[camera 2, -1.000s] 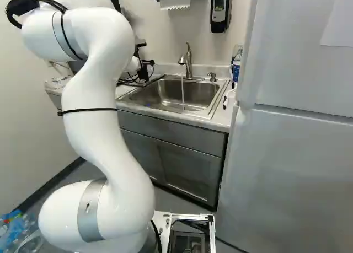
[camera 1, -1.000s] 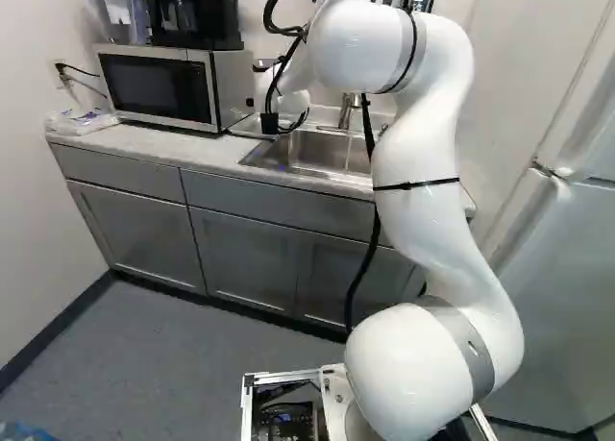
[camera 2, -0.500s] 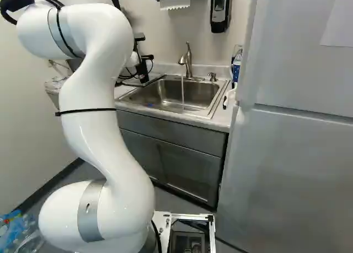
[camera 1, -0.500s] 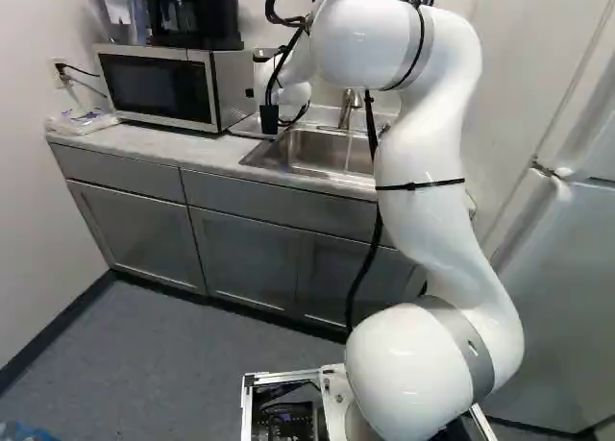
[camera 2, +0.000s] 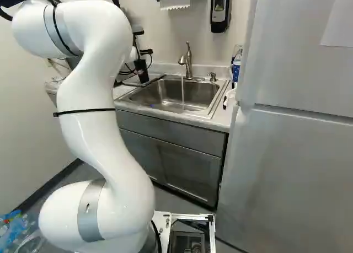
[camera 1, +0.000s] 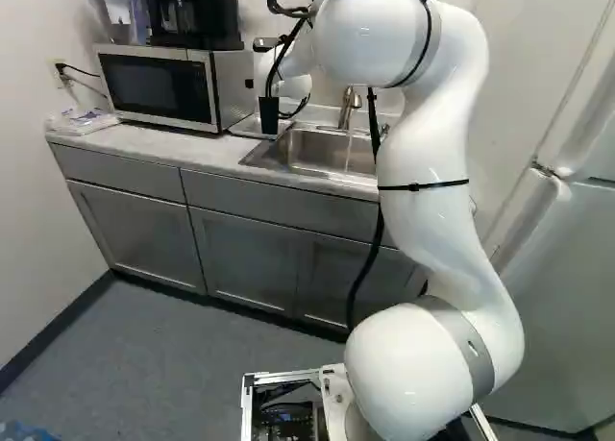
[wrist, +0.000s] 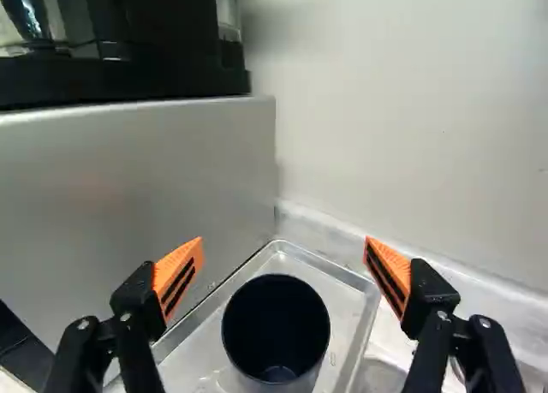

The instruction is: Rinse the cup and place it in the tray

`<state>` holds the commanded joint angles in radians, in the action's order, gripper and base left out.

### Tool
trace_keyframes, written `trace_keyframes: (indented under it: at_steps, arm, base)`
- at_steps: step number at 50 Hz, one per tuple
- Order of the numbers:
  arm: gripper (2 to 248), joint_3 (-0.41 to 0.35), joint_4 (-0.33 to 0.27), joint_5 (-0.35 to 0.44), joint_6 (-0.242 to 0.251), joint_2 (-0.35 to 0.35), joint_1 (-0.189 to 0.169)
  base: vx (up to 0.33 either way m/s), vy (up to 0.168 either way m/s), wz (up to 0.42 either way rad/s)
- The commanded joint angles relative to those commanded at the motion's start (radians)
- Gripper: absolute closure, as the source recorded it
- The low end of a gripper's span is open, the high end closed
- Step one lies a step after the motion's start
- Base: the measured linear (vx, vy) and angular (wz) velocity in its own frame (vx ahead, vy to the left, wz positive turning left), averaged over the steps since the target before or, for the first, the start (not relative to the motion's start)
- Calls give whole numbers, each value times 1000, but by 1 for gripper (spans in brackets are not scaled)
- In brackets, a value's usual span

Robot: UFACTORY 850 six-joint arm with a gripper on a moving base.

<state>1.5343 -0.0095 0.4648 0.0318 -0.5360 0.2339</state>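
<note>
In the right base view my gripper (camera 2: 145, 52) hangs just above the dark cup (camera 2: 143, 74), clear of it. The cup (camera 1: 269, 117) also shows beside the microwave in the left base view. Seen from the wrist, my gripper (wrist: 284, 254) stands wide open, nothing held between the orange pads. The cup (wrist: 276, 324), black inside with its mouth facing up, is upright in the metal tray (wrist: 349, 277), ahead of and below the fingers. Its lower part is hidden.
The microwave (camera 1: 159, 87) stands right beside the tray, against which the back wall rises. On the other side is the sink (camera 2: 185, 94), where water runs from the faucet (camera 2: 188, 60). A fridge (camera 2: 292, 154) stands at the right.
My arm has drawn back and the gripper has risen off the cup, which shows more fully now. The cup stays in place, and the base has not moved.
</note>
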Motion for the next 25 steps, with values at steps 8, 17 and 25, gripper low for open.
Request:
trace_keyframes:
  at_steps: [8,17,25]
  arm:
    - [3,8,0,0,0,7,0]
    - [3,7,0,0,0,23,0]
    - [3,-1,0,0,0,42,-6]
  base:
    - [0,0,0]
    - [0,0,0]
    - [0,0,0]
